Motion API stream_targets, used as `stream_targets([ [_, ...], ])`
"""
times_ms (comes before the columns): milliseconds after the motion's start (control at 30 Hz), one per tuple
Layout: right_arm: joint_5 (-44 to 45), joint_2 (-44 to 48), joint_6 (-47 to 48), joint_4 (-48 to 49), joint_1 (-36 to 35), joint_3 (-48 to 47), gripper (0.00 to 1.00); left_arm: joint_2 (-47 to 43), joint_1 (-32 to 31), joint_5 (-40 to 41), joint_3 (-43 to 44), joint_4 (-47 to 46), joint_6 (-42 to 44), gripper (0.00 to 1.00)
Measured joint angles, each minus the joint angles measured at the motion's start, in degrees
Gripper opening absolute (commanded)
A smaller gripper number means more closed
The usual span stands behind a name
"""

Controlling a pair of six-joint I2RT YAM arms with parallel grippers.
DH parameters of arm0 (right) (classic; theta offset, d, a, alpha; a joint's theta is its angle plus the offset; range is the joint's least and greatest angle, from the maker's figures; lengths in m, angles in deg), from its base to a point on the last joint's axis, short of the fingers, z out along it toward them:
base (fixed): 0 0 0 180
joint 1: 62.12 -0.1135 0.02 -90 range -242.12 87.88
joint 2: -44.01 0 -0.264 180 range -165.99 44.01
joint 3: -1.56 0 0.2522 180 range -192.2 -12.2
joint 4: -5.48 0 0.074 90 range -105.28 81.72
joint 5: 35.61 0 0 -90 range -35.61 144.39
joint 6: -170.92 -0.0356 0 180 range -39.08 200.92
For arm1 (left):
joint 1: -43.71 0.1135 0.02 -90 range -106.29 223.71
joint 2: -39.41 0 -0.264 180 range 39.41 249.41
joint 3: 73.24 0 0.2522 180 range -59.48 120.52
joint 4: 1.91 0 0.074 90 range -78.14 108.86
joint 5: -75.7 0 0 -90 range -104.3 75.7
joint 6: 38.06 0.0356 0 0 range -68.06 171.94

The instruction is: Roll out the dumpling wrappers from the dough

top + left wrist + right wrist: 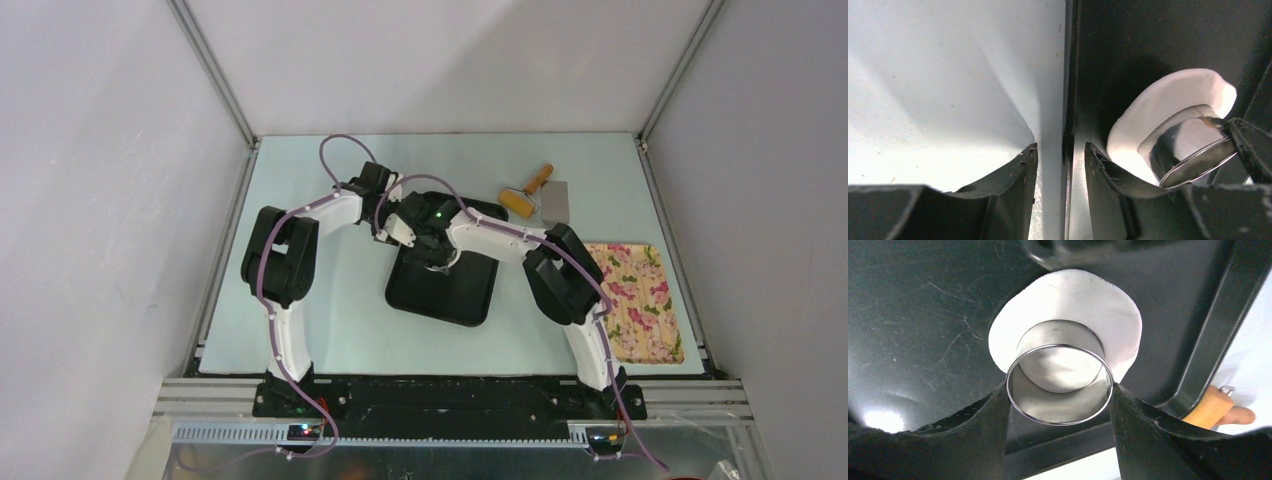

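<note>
The dough [1098, 310] is a flattened white disc on the black tray [913, 320]. My right gripper [1059, 387] is shut on a round steel cup [1058, 335], open end towards the camera, whose far end rests on the dough. The dough [1158, 105] and the cup [1188, 155] also show in the left wrist view. My left gripper [1060, 150] stands astride the tray's left rim [1068, 75], its jaws narrowly apart, with a strip of table showing between one finger and the rim. In the top view both grippers [393, 228] [437, 255] crowd over the tray's far part [440, 295] and hide the dough.
A wooden-handled roller [525, 195] and a grey flat scraper [555, 202] lie behind the tray to the right. A floral mat [640, 300] lies at the table's right edge. Grey walls enclose the table on three sides.
</note>
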Motion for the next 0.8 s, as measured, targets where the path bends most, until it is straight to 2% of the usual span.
stream_targets([
  [800,-27.78,-11.19,-3.23,-30.58,11.32,-19.98,0.0,-0.02,0.76,-0.2,-0.09,-0.24,0.02,0.46],
])
